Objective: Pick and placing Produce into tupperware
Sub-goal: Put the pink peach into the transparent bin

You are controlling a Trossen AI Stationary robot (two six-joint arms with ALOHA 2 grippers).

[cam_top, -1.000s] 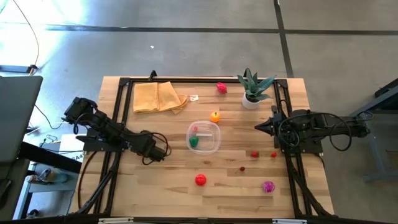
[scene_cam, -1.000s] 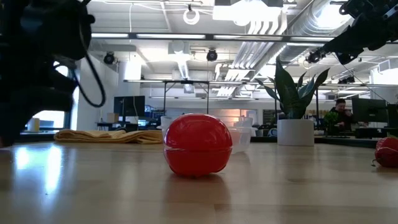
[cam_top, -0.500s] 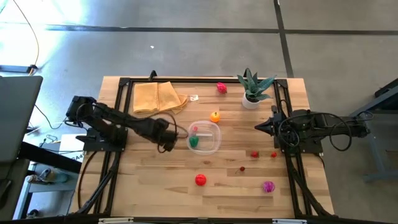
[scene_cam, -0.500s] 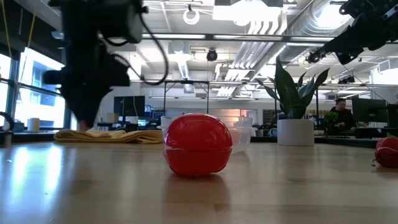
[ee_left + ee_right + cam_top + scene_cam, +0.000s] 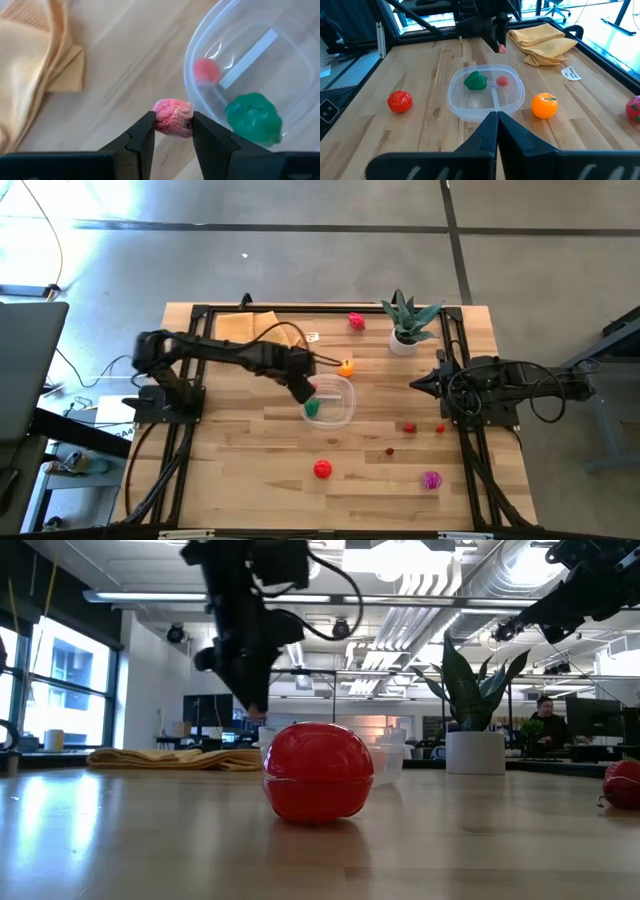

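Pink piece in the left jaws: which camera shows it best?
The left wrist view: the pink piece sits clamped, close up, beside the tupperware rim. The right wrist and low views show it as a speck; the high view hides it behind the arm.

Pink produce piece (image 5: 173, 117) beside tupperware (image 5: 295, 60)

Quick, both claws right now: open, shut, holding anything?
Left claw: shut on a pink produce piece, beside the tupperware.
Right claw: shut, holding nothing.

Bright, even daylight; window glare on the table (image 5: 60, 810); blurred room beyond; soft shadows.
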